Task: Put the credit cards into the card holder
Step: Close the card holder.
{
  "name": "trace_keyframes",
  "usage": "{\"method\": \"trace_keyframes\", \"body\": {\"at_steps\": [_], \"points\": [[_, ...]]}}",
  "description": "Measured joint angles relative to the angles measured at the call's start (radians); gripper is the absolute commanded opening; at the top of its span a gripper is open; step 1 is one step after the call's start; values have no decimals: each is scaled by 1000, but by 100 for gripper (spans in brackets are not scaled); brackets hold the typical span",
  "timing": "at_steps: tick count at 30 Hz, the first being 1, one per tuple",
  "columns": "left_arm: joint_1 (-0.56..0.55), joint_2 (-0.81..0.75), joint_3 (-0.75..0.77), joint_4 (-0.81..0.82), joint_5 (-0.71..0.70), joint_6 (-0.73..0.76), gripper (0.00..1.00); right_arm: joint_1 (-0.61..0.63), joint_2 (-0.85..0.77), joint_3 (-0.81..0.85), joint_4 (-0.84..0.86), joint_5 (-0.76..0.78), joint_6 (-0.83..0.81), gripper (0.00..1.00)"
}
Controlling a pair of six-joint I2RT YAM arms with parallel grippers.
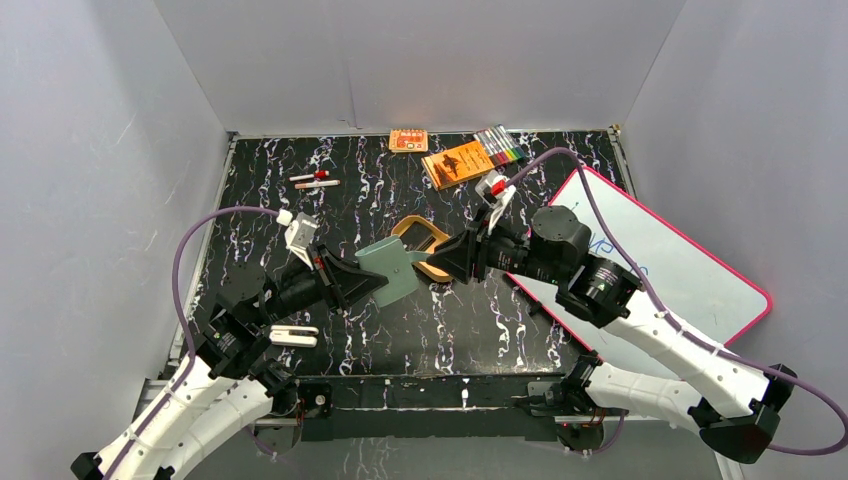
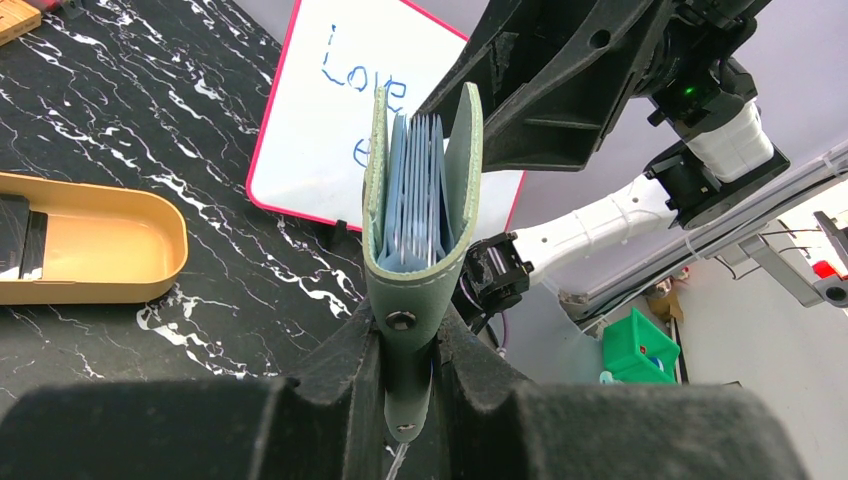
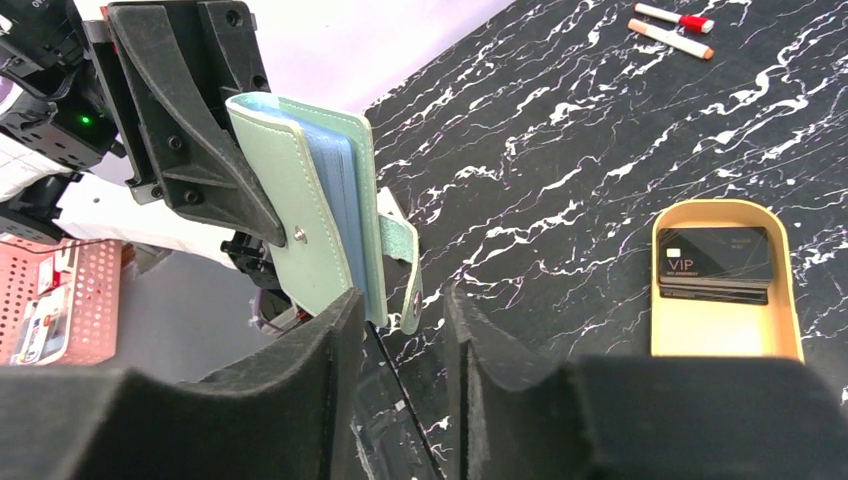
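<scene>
The sage-green card holder (image 1: 390, 270) is held above the table, my left gripper (image 1: 366, 280) shut on its spine by the snap (image 2: 402, 322). It gapes slightly, showing pale blue pockets (image 2: 415, 190). From the right, my right gripper (image 1: 443, 258) faces its free edge. In the right wrist view the jaws stand apart around the cover's corner and the hanging snap tab (image 3: 411, 270). The left finger (image 3: 335, 330) touches the holder (image 3: 300, 200); the right finger stays clear of it. Dark credit cards (image 3: 712, 262) lie stacked in the tan tray (image 3: 720, 335).
The tan oval tray (image 1: 412, 228) sits behind the grippers. A pink-edged whiteboard (image 1: 680, 265) lies at the right. An orange booklet (image 1: 457, 163), coloured markers (image 1: 500, 146) and a small orange box (image 1: 407, 140) line the back edge. Two pens (image 1: 313, 180) lie back left.
</scene>
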Motion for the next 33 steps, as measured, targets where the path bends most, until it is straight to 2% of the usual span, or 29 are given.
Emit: {"method": "trace_keyframes", "body": {"at_steps": [9, 33], "points": [[0, 1, 0, 1, 0, 0, 0, 0, 5, 0, -8, -13, 2, 34], [0, -13, 0, 4, 0, -3, 0, -1, 5, 0, -32, -36, 17, 0]]}}
